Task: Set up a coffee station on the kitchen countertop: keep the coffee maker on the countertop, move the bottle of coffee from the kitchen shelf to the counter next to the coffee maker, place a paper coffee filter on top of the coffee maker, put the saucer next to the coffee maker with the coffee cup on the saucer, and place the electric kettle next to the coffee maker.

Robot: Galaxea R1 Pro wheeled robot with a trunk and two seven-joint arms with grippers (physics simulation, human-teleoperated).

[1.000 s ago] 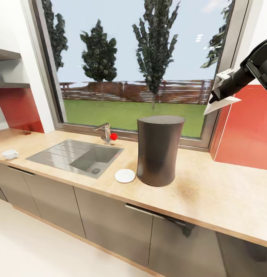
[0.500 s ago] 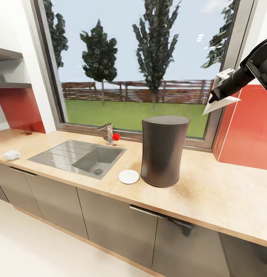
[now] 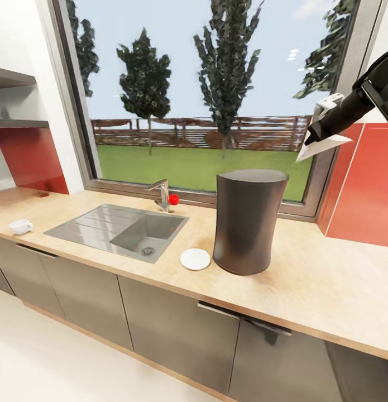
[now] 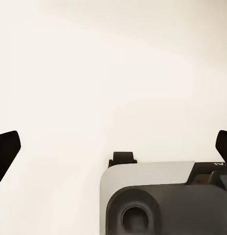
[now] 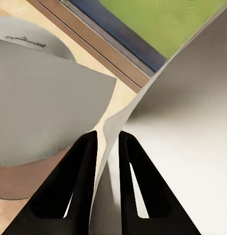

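Right now we hold the paper coffee filter (image 3: 324,147) pinched between the fingers of our right gripper (image 3: 312,139), up in front of the window frame, at about two o'clock from the coffee maker (image 3: 248,221) and well above its flat top. In the right wrist view the two dark fingers (image 5: 79,181) clamp a thin edge of the filter (image 5: 182,132), with the machine's grey top (image 5: 39,107) below. We judge the main risk to be the thin grip: the paper could slip or fold on the way, or land off-centre on the smooth lid and slide to the kitchen countertop (image 3: 327,285). Our left gripper (image 4: 113,147) stands spread wide and empty over pale floor. The saucer (image 3: 195,259) lies bare, just beside the machine at its nine o'clock; the coffee cup (image 3: 20,226) sits far off at the counter's left end, and we cannot see into it. The sink (image 3: 143,231) basin holds nothing.
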